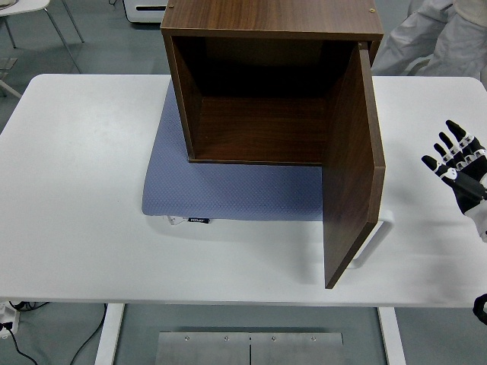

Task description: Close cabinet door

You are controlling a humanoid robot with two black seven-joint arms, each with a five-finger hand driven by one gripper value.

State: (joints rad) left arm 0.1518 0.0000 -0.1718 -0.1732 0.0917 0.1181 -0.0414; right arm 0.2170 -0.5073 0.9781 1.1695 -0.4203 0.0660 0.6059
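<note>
Standing at the back middle of the white bench (84, 190), the brown wooden cabinet (270, 84) is facing the robot with its front wide open and its dark inside showing bare. It is sitting on the rear part of a blue-grey mat (228, 190), which is spreading out in front of it and to its left, with a small dark label on the mat's near edge. The cabinet door (351, 175) is hanging from the cabinet's right side and is swinging straight out toward the bench's near edge, standing upright at roughly a right angle to the open front. A white handle (375, 242) is showing on the door's outer face, low down near its free edge.

The right hand (456, 163) is coming in from the right edge and is hovering over the bench, well apart from the door and to the right of it. Its black fingers (443, 141) are spread and pointing up and away, released and grasping nothing.

At the top right, behind the bench, a person's light grey trouser legs are showing. White chair legs (57, 26) are standing on the grey floor at the top left, and a metal plate (249, 348) is lying on the floor below the bench's near edge.
</note>
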